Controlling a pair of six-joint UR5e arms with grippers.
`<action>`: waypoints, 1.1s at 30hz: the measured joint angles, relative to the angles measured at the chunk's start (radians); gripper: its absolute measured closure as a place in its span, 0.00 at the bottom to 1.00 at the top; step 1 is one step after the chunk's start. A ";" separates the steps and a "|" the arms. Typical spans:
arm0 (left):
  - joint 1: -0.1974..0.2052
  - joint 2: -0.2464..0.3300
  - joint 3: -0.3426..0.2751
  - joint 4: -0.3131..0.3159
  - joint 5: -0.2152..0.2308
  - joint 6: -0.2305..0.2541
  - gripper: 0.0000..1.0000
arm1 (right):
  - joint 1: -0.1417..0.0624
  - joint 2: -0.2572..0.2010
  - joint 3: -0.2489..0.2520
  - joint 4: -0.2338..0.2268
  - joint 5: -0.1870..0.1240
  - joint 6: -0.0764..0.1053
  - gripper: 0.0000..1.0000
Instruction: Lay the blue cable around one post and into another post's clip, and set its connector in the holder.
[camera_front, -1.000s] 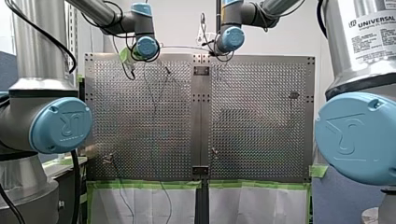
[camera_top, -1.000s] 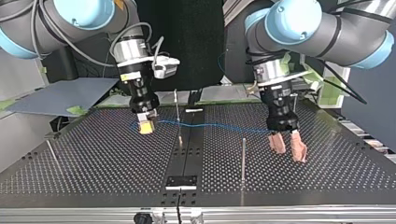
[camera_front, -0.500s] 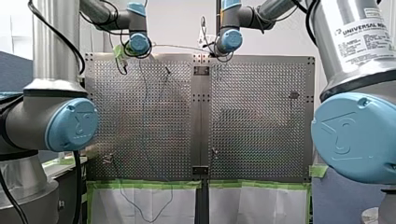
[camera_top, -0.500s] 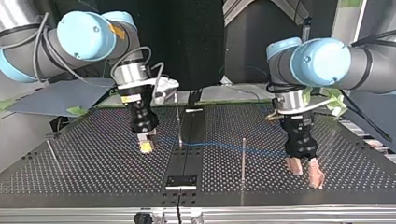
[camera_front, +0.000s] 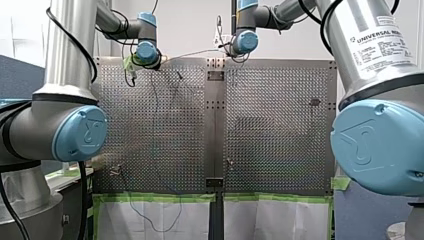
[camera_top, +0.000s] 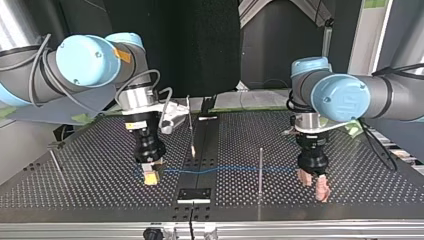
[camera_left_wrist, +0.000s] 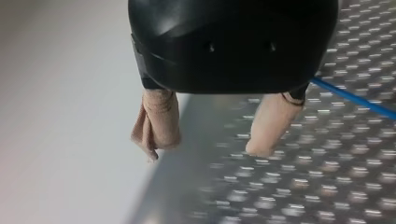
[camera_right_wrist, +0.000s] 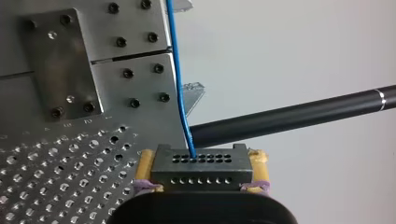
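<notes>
In the top view my right gripper (camera_top: 151, 176) is shut on the black connector (camera_top: 150, 171), with yellow pads showing. The right wrist view shows the connector (camera_right_wrist: 201, 165) clamped between the pads (camera_right_wrist: 259, 169), and the blue cable (camera_right_wrist: 177, 74) leaving it. The cable (camera_top: 220, 170) stretches across to my left gripper (camera_top: 312, 184), crossing a tall post (camera_top: 260, 172). A thinner post (camera_top: 190, 125) stands behind the cable. My left gripper (camera_left_wrist: 210, 140) is open, its beige pads (camera_left_wrist: 156, 123) apart, and the cable (camera_left_wrist: 355, 98) runs just beside one finger.
A small metal plate (camera_top: 195, 194) lies on the centre strip near the top view's front edge. Another thin post (camera_top: 55, 162) stands at that view's far left. Both grippers hang high over the perforated table (camera_top: 350, 200). Loose cables (camera_front: 150, 220) dangle below the table's edge in the front view.
Both arms have moved toward the top view's front edge, carrying the cable with them. Grips are unchanged.
</notes>
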 joint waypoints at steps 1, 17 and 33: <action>0.000 -0.009 0.001 -0.009 0.006 0.006 0.00 | -0.003 0.004 -0.004 0.001 0.000 -0.001 1.00; 0.014 -0.107 0.039 -0.087 0.063 0.032 0.00 | -0.029 0.043 -0.009 0.010 0.000 -0.013 1.00; 0.002 -0.135 0.050 -0.099 0.094 0.012 0.00 | -0.074 0.077 0.037 0.080 0.013 -0.030 1.00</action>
